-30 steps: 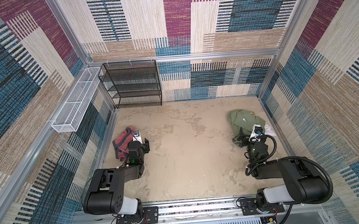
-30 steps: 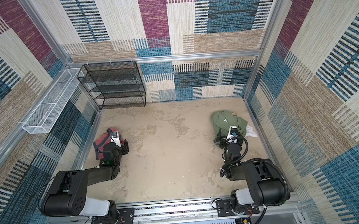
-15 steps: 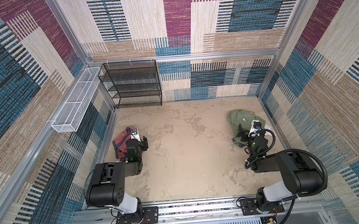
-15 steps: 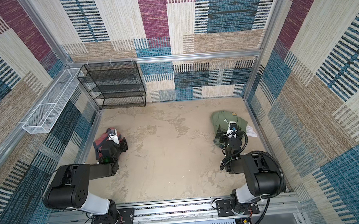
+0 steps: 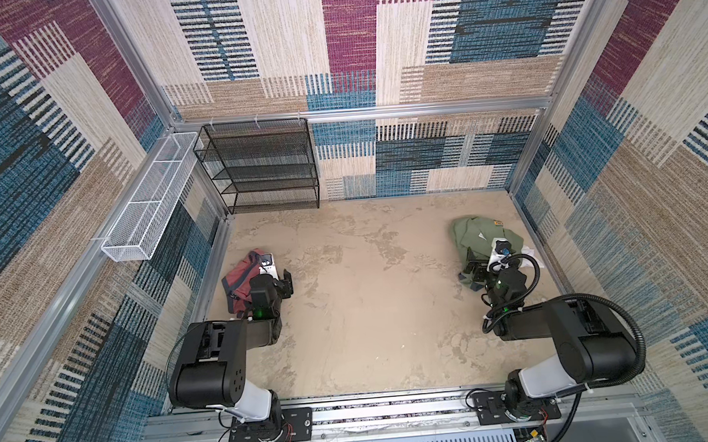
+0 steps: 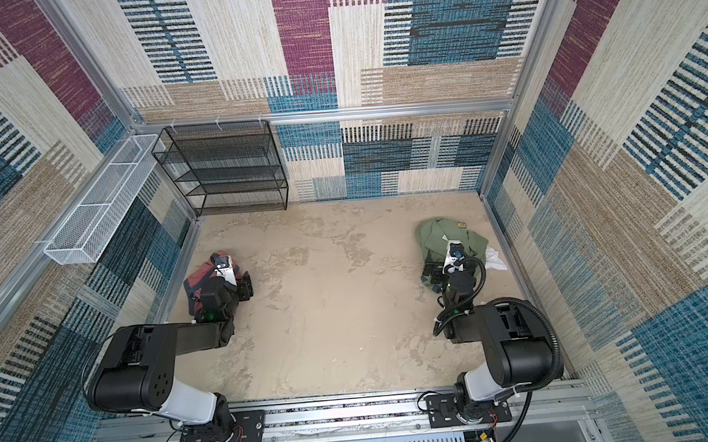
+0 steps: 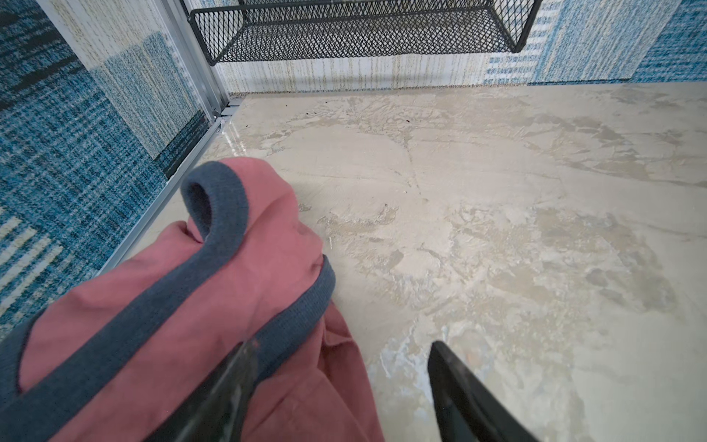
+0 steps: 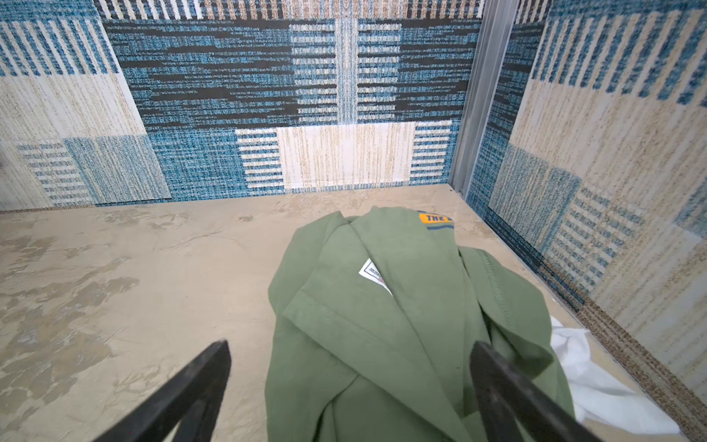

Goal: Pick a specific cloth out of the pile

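The cloth (image 5: 239,280) (image 6: 197,282) is a brick-red garment with grey-blue trim, bunched on the floor by the left wall. My left gripper (image 5: 272,276) (image 6: 231,282) (image 7: 340,346) stands open at its right edge. One finger lies over the red fabric (image 7: 153,306), the other over bare floor. The pile (image 5: 475,234) (image 6: 440,234) lies at the right, an olive-green garment (image 8: 382,306) with a yellow tag (image 8: 436,219) over a white one (image 8: 585,367). My right gripper (image 5: 485,265) (image 6: 442,269) (image 8: 350,346) is open, its fingers straddling the green fabric's near edge.
A black mesh shelf (image 5: 258,169) (image 7: 355,30) stands against the back wall at the left. A white wire basket (image 5: 147,199) hangs on the left wall. Carpeted walls close in both cloth heaps; bare sandy floor (image 5: 368,292) spans the middle.
Both grippers have crept a little toward the back wall, the left along the red cloth, the right onto the green garment. Both jaws stay apart.
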Motion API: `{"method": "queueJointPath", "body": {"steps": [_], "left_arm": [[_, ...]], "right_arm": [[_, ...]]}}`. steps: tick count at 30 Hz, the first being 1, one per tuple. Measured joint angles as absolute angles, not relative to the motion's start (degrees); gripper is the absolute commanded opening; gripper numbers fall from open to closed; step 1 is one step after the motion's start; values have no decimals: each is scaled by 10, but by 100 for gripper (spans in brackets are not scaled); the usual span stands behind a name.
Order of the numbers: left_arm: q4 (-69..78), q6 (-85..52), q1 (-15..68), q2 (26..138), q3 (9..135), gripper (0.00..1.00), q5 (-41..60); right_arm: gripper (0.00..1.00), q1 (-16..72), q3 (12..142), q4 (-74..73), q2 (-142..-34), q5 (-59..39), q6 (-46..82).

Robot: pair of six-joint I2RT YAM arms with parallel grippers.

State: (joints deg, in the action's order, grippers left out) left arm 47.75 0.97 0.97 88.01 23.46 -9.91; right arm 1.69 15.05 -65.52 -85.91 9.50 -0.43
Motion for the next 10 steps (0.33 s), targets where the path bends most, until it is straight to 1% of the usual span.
{"method": "queueJointPath", "body": {"steps": [6,9,10], "left_arm": [[477,10,10,880,235,75,-99],[477,9,9,881,237,77,-99],[475,7,8,882,239,84,-96]], "right_arm": [[100,17,153,-653,-860,95,-4],[100,17,154,-652,-860,95,-4],[100,17,154,-651,-860,95,-4]]}}
